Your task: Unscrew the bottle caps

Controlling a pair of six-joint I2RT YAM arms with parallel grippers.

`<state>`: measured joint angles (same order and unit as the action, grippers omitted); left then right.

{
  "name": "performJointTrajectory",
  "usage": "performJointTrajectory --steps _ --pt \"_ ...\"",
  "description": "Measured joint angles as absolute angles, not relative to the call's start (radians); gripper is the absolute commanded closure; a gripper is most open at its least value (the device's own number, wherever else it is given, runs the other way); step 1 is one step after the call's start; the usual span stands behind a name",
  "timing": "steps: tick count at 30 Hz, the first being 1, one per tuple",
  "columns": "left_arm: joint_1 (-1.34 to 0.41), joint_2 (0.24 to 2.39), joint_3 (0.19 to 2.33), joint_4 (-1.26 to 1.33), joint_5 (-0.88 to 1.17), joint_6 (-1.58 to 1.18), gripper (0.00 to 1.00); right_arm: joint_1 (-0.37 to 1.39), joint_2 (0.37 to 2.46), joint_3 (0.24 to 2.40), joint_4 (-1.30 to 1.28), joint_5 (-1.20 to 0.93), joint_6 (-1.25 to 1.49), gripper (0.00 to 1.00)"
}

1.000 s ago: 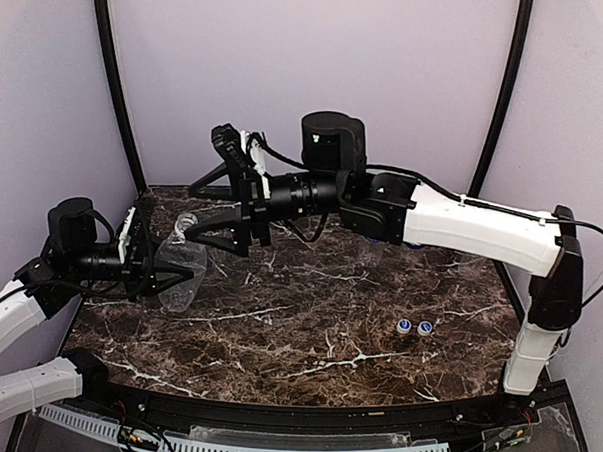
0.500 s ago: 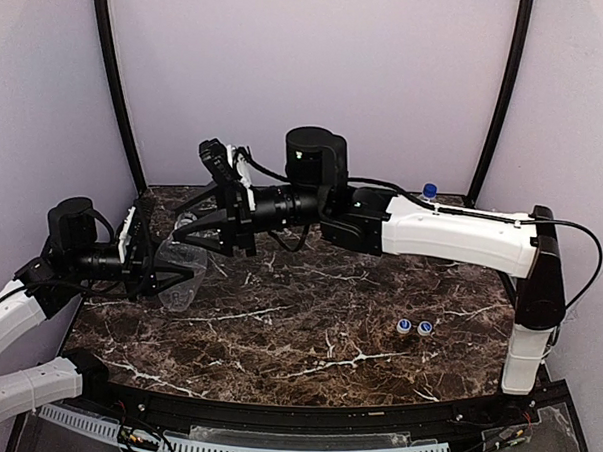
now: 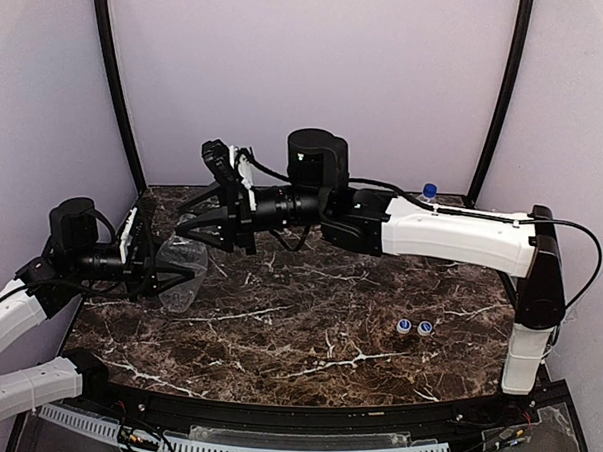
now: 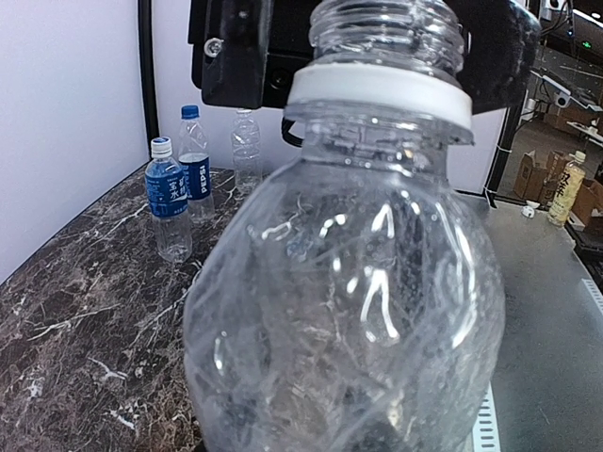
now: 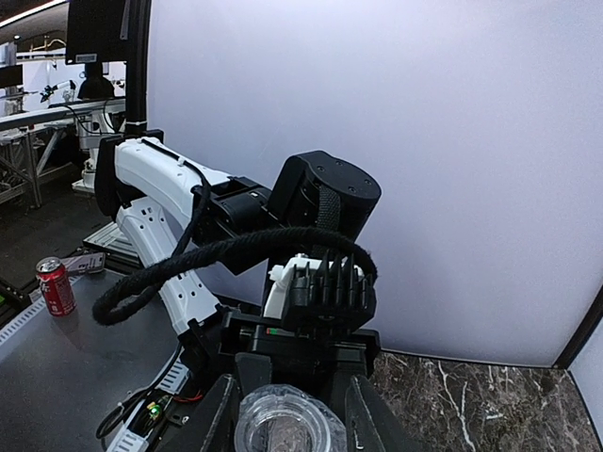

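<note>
The clear bottle (image 4: pixel 339 282) fills the left wrist view, hiding the left tool (image 3: pixel 179 269) behind it.

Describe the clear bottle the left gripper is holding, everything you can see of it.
The clear, unlabelled, crumpled plastic bottle shows no liquid. Its threaded neck carries a white collar ring and no cap; the mouth is open. It tilts over the left of the dark marble table, body clamped in the left gripper, the right gripper closing around its neck.
</note>
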<state>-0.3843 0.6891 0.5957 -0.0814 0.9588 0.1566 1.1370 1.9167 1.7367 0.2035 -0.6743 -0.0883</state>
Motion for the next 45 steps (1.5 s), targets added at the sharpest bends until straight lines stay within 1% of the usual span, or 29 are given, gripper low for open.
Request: performJointTrajectory --steps 3,9,17,19,22,24,25,27,28,30,31,32,33,35,39,42,45 --pt "-0.384 0.690 0.596 -0.083 0.957 0.157 0.69 1.136 1.917 1.737 0.204 -0.668 -0.089 0.60" --pt "-0.384 0.690 0.596 -0.084 0.953 0.157 0.69 1.134 1.917 1.737 0.202 -0.656 -0.087 0.52" --pt "-0.384 0.690 0.596 -0.076 0.952 0.160 0.68 1.132 1.923 1.737 0.162 -0.712 -0.089 0.55" --pt "-0.384 0.690 0.596 -0.076 0.953 0.161 0.69 1.132 1.928 1.737 0.156 -0.727 -0.092 0.63" --pt "-0.384 0.690 0.596 -0.077 0.958 0.165 0.69 1.129 1.928 1.737 0.157 -0.734 -0.091 0.69" --pt "-0.384 0.690 0.596 -0.077 0.960 0.166 0.68 1.129 1.929 1.737 0.158 -0.736 -0.092 0.76" --pt "-0.384 0.690 0.596 -0.077 0.961 0.166 0.68 1.129 1.929 1.737 0.157 -0.737 -0.091 0.81" --pt "-0.384 0.690 0.596 -0.076 0.962 0.170 0.68 1.128 1.929 1.739 0.156 -0.737 -0.089 0.94" --pt "-0.384 0.690 0.596 -0.076 0.962 0.170 0.66 1.128 1.929 1.740 0.155 -0.738 -0.090 1.00" --pt "-0.384 0.690 0.596 -0.077 0.961 0.171 0.48 1.128 1.929 1.740 0.155 -0.737 -0.088 1.00" --pt "-0.384 0.690 0.596 -0.077 0.958 0.170 0.31 1.128 1.929 1.741 0.154 -0.736 -0.087 1.00" --pt "-0.384 0.690 0.596 -0.077 0.957 0.176 0.23 1.127 1.929 1.742 0.152 -0.733 -0.084 1.00" --pt "-0.384 0.689 0.595 -0.083 0.955 0.178 0.07 1.125 1.929 1.744 0.149 -0.731 -0.076 1.00" --pt "-0.384 0.685 0.595 -0.084 0.946 0.185 0.02 1.114 1.924 1.745 0.128 -0.724 -0.060 1.00" --pt "-0.384 0.665 0.595 -0.088 0.923 0.189 0.01 1.091 1.874 1.716 0.028 -0.692 -0.023 1.00" --pt "-0.384 0.638 0.591 -0.089 0.908 0.195 0.01 1.054 1.771 1.660 -0.100 -0.627 -0.001 1.00" --pt "-0.384 0.608 0.574 -0.088 0.893 0.195 0.01 0.999 1.614 1.570 -0.225 -0.502 0.033 1.00"
